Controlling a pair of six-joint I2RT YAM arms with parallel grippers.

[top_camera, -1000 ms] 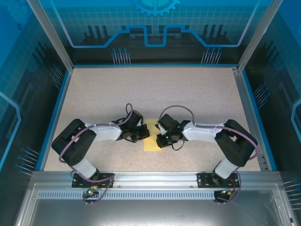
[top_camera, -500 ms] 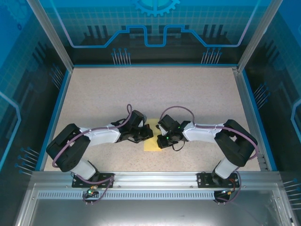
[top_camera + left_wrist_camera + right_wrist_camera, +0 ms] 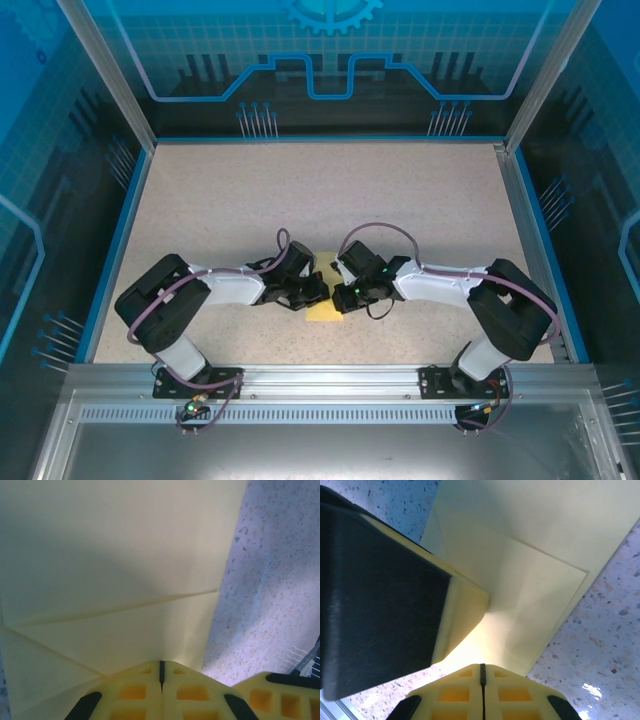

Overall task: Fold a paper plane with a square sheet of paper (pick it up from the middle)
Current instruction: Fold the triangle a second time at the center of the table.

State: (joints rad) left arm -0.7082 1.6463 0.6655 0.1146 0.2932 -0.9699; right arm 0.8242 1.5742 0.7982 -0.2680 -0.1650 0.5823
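— In the near middle of the tabletop (image 3: 300, 200), see it? The square sheet of paper (image 3: 325, 310) lies flat there, with both machines bent down over it.
— Are they holding it?
— It doesn't look so. The left claw (image 3: 314, 290) has its jaws pressed together, tip down on the sheet. The right claw (image 3: 341, 294) is closed too and comes in from the right. The two nearly touch. Whether an edge is nipped between either pair of jaws, I cannot tell.
— What stage is this, then?
— Early folding, I'd say. Up close there's a flap (image 3: 535, 595) laid over the sheet and a slanting crease (image 3: 125, 602) across it, but no dart shape yet. They seem to be pressing a fold flat.
— And next?
— My guess is that one claw pins the sheet while the other runs along the fold line, then the matching corner gets turned in. It calls for light pressure, since thin paper will slide or wrinkle.
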